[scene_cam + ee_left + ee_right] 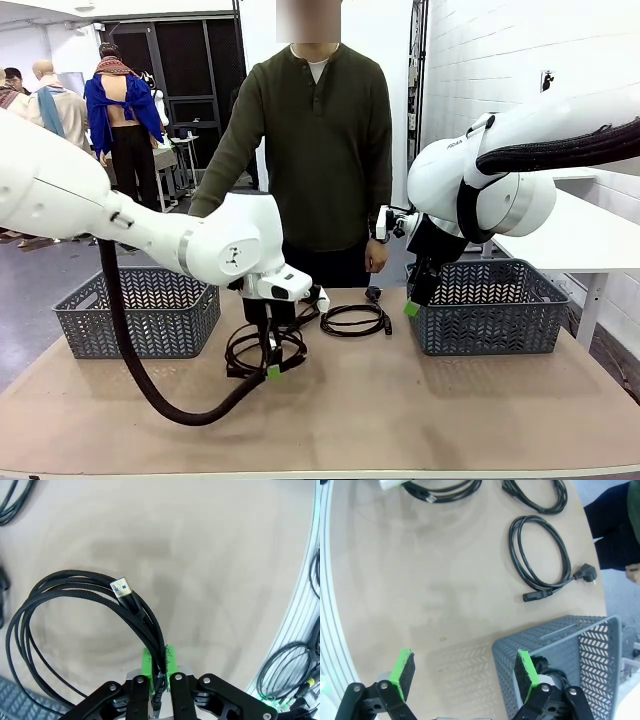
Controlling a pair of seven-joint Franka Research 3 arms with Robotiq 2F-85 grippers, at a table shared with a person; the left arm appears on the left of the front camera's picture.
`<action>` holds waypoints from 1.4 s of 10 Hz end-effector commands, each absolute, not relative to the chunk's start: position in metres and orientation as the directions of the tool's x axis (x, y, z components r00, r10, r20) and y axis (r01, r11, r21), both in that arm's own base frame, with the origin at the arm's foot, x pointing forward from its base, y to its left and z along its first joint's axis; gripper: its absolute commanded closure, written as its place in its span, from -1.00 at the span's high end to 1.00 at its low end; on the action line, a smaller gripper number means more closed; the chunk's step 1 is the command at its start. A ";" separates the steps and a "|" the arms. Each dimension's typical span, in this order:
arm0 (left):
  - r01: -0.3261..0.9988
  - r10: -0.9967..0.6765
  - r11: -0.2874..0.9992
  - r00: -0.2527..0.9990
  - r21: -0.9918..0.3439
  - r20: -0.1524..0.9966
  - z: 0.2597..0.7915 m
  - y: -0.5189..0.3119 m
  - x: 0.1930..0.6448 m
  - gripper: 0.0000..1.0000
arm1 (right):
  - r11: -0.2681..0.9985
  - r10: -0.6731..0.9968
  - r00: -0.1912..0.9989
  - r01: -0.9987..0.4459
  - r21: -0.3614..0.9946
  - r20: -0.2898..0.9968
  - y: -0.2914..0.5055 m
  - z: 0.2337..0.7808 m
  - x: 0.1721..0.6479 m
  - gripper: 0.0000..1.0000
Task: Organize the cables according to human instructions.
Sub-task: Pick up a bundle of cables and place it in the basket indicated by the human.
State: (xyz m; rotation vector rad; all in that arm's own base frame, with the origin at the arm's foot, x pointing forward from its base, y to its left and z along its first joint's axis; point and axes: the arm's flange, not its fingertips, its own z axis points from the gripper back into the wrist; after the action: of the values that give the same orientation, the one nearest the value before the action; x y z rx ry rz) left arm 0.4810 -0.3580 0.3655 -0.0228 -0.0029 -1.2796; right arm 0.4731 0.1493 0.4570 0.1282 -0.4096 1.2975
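My left gripper (pixel 271 366) points down at the table's middle, shut on the strands of a coiled black cable (pixel 262 346). In the left wrist view the green pads of this gripper (pixel 159 674) pinch the braided cable (pixel 75 587), whose USB plug (pixel 122 588) lies on top of the coil. A second coiled cable (pixel 352 320) rests on the table further back; the right wrist view shows this cable (pixel 540 555) with a power plug. One more cable lies beside it. My right gripper (pixel 465 675) hangs open and holds nothing, beside the right basket; in the front view that gripper (pixel 413 303) is at the basket's near left corner.
A grey basket (pixel 140 310) stands at the table's left and another grey basket (pixel 490 305) at its right. A person in a dark green top stands at the far side, one hand (pixel 375 257) hanging near the table edge. The front half of the table is bare.
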 end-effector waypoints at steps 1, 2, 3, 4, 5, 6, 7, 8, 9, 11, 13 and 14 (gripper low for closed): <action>0.981 -0.983 0.185 0.185 0.054 0.010 0.405 -0.342 0.466 -1.00 | 0.280 0.908 0.214 -0.950 -0.141 0.360 0.149 0.457 0.474 1.00; 0.994 -0.995 0.101 0.099 0.050 0.028 0.420 -0.336 0.467 -1.00 | 0.280 0.908 0.214 -0.950 -0.141 0.360 0.149 0.457 0.474 1.00; 0.997 -0.999 0.045 0.044 0.057 0.026 0.435 -0.328 0.469 -1.00 | 0.280 0.908 0.214 -0.950 -0.141 0.360 0.149 0.457 0.474 1.00; 0.998 -1.000 -0.006 -0.008 0.064 0.027 0.452 -0.320 0.473 -1.00 | 0.280 0.908 0.214 -0.950 -0.141 0.360 0.149 0.457 0.474 1.00; 0.996 -0.998 -0.054 -0.055 0.071 0.014 0.470 -0.309 0.478 -1.00 | 0.280 0.908 0.214 -0.950 -0.141 0.360 0.149 0.457 0.474 1.00; 0.994 -0.997 -0.080 -0.080 0.074 -0.006 0.481 -0.300 0.484 -1.00 | 0.280 0.908 0.214 -0.950 -0.141 0.360 0.149 0.457 0.474 1.00; 0.992 -0.995 -0.100 -0.099 0.071 -0.024 0.489 -0.289 0.489 -1.00 | 0.280 0.908 0.214 -0.950 -0.141 0.360 0.149 0.457 0.474 1.00; 0.991 -0.993 -0.116 -0.115 0.063 -0.027 0.493 -0.278 0.494 -1.00 | 0.280 0.908 0.214 -0.950 -0.141 0.360 0.149 0.457 0.474 1.00; 0.989 -0.989 -0.145 -0.144 0.033 -0.020 0.496 -0.269 0.496 -1.00 | 0.280 0.908 0.214 -0.950 -0.141 0.360 0.149 0.457 0.474 1.00; 0.993 -0.993 -0.116 -0.117 -0.007 -0.017 0.500 -0.253 0.497 -1.00 | 0.280 0.908 0.214 -0.950 -0.141 0.360 0.149 0.457 0.474 1.00; 0.991 -0.992 -0.123 -0.122 0.042 -0.038 0.492 -0.267 0.499 -1.00 | 0.280 0.908 0.214 -0.950 -0.141 0.360 0.149 0.457 0.474 1.00; 0.991 -0.992 -0.123 -0.122 0.042 -0.038 0.492 -0.267 0.499 -1.00 | 0.280 0.908 0.214 -0.950 -0.141 0.360 0.149 0.457 0.474 1.00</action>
State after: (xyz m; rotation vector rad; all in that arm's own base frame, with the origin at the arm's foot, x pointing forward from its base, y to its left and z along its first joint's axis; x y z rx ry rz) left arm 0.4978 -0.2655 0.4903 0.0486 0.0097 -1.6985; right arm 0.4732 0.1491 0.4570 0.1282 -0.4097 1.2971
